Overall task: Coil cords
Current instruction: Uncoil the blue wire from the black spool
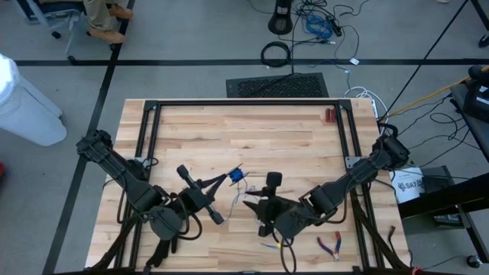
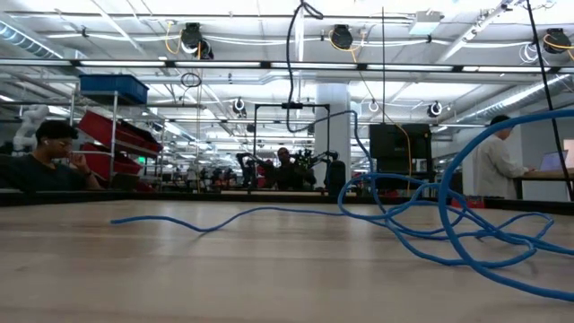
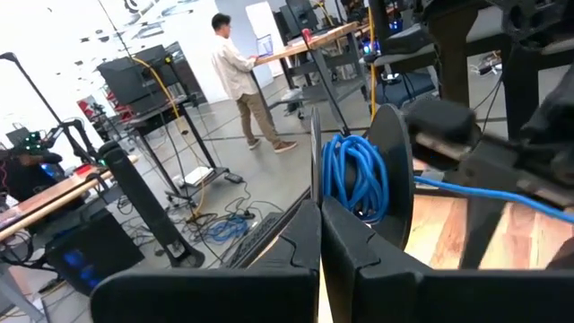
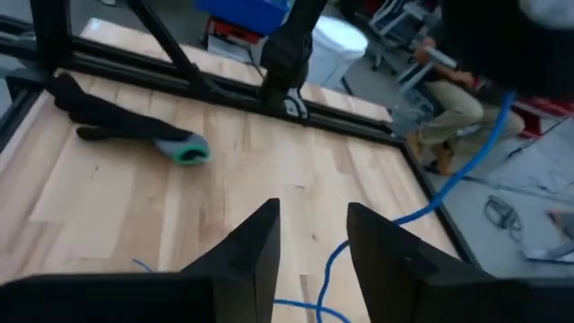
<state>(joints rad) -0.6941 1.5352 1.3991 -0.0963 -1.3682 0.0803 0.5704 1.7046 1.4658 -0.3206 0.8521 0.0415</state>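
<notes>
The left gripper [image 1: 235,175] sits near the middle of the pale wooden plank counter [image 1: 252,126], clenched tight on the rim of the dark spool of thin blue cord [image 1: 237,176], and the left wrist view shows its two dark fingers [image 3: 296,242] pressed flat together with a bunch of bright blue loops [image 3: 357,178] wound just past them against a dark round disc [image 3: 395,170]. From that bundle a loose strand [image 1: 234,200] trails down across the planks toward the near edge, and in the low view it sprawls over the counter in slack blue curves [image 2: 421,215], rising in a big arc on the right. The right gripper [image 1: 271,180] is just beside the left one, pointing left, and its jaws stand apart, released, nothing between them; the right wrist view shows bare wood in the gap between the fingers [image 4: 253,247], with a length of blue cord [image 4: 453,179] running off past the counter's edge. Also in that view, a black sock-like cloth with a green-ringed tip [image 4: 134,124] lies on the planks near the black metal frame [image 4: 179,79]. Small red-handled pliers [image 1: 331,245] rest near the front right corner, well apart from the cord. People are in the room beyond the counter, one seated at left [image 2: 49,161] and one standing at right [image 2: 498,166].
</notes>
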